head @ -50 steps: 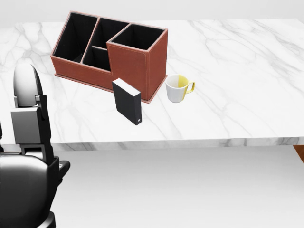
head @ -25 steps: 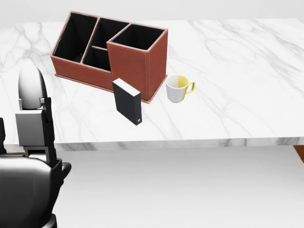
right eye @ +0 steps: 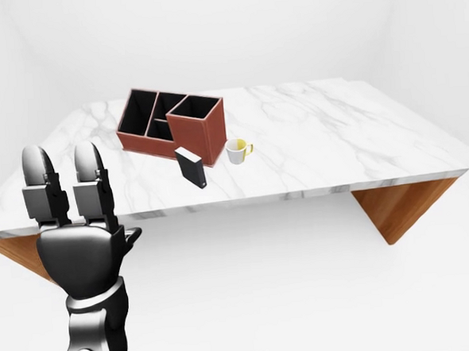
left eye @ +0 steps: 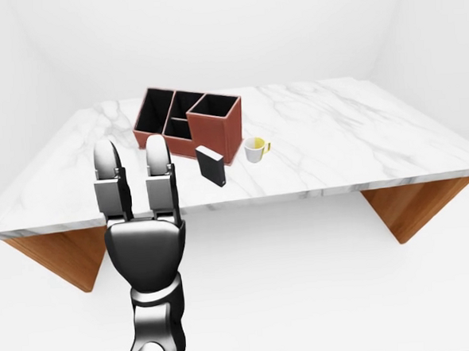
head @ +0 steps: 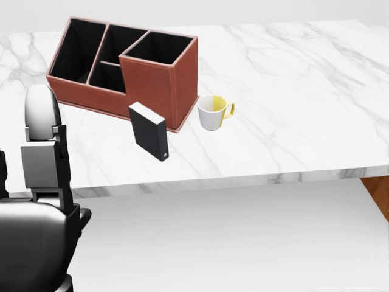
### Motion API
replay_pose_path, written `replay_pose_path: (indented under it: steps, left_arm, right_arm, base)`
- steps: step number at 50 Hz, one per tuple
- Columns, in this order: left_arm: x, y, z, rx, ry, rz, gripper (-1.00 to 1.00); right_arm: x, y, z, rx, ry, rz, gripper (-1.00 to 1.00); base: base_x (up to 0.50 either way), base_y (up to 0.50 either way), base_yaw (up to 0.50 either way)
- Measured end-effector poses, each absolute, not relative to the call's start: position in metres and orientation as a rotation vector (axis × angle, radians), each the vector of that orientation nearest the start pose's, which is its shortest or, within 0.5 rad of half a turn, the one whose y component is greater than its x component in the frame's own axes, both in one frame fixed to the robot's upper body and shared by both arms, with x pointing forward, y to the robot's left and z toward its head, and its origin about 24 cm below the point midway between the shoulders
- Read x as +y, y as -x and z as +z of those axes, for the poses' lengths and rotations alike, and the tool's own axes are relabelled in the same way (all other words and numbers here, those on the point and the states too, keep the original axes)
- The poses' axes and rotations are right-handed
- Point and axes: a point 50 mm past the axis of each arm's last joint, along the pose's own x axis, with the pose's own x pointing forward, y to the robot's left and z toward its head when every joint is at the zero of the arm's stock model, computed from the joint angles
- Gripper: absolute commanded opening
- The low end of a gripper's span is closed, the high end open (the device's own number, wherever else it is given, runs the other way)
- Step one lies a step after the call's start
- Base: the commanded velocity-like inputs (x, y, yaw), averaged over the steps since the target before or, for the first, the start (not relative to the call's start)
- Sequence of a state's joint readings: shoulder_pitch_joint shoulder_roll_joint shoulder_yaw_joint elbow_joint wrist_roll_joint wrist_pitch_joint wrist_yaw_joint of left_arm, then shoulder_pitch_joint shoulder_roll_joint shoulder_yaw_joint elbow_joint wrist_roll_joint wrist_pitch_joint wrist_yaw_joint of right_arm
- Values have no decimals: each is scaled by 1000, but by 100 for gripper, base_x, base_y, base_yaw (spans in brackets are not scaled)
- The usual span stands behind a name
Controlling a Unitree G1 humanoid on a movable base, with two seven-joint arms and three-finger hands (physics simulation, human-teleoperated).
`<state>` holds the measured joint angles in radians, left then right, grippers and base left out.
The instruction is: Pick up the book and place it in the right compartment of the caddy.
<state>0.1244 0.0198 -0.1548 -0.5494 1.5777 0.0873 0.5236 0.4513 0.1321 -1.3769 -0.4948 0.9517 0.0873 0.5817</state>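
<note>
A black book stands upright on the marble table, just below the caddy's tall right compartment. The reddish-brown caddy has several dark open compartments and sits at the upper left of the head view. My left hand is raised well short of the table's near edge, left of the book and apart from it. Its fingers are stretched out straight and hold nothing. The right hand does not show.
A white mug with a yellow inside and handle stands just right of the book and the caddy. The table rests on angled wooden supports. White floor lies between me and the table's near edge.
The whole picture has shifted a little left and tilted slightly, so the camera moved. The left hand moved slightly right a second ago and has since held still. Book, caddy and mug keep their places.
</note>
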Motion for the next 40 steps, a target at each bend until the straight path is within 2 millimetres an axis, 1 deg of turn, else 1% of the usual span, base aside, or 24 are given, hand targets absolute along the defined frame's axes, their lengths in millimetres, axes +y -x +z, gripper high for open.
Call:
replay_pose_path:
  steps: [40]
  left_arm:
    - [133, -197, 155, -743, -1407, 703, 100]
  right_arm:
    - [-341, 12, 126, -534, -140, -671, 100]
  base:
    - [0, 0, -23]
